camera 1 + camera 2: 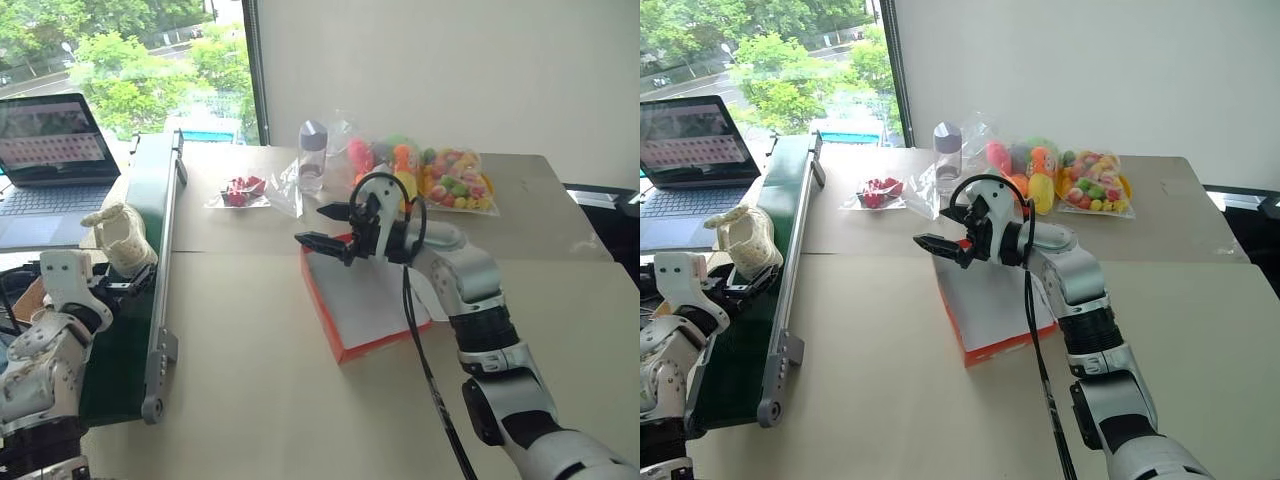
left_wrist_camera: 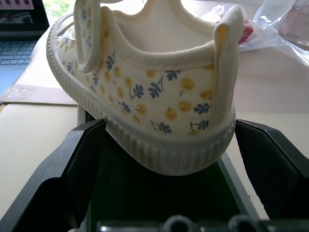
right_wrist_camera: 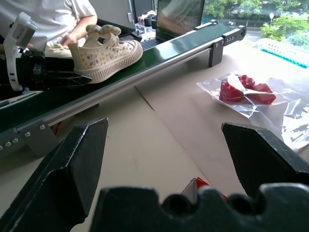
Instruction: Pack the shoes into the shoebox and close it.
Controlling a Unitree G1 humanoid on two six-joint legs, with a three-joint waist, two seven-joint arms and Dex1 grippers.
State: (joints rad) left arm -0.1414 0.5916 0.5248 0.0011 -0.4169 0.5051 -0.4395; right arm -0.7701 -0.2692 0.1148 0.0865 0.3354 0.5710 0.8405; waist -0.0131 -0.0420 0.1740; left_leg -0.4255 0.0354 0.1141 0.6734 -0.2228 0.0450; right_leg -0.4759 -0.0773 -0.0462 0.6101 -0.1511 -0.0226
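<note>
Left gripper (image 2: 169,193) is sitting wide open around the heel of a cream floral canvas shoe (image 1: 120,236) on the green conveyor (image 1: 150,200), not clamping. Right gripper (image 1: 322,226) is hovering fully open, empty, over the red-orange cardboard shoebox (image 1: 345,310) on the table (image 1: 260,400).

Tan table (image 1: 250,390) before me carries the red-orange shoebox (image 1: 362,300) at centre, a green conveyor (image 1: 150,230) along my left (one cream shoe (image 1: 120,237) rides it), bagged red item (image 1: 243,190), clear bottle (image 1: 312,155), bagged colourful toys (image 1: 455,180).

left end effector (image 1: 128,283) fingers spread | right end effector (image 1: 322,227) fingers spread, level
</note>
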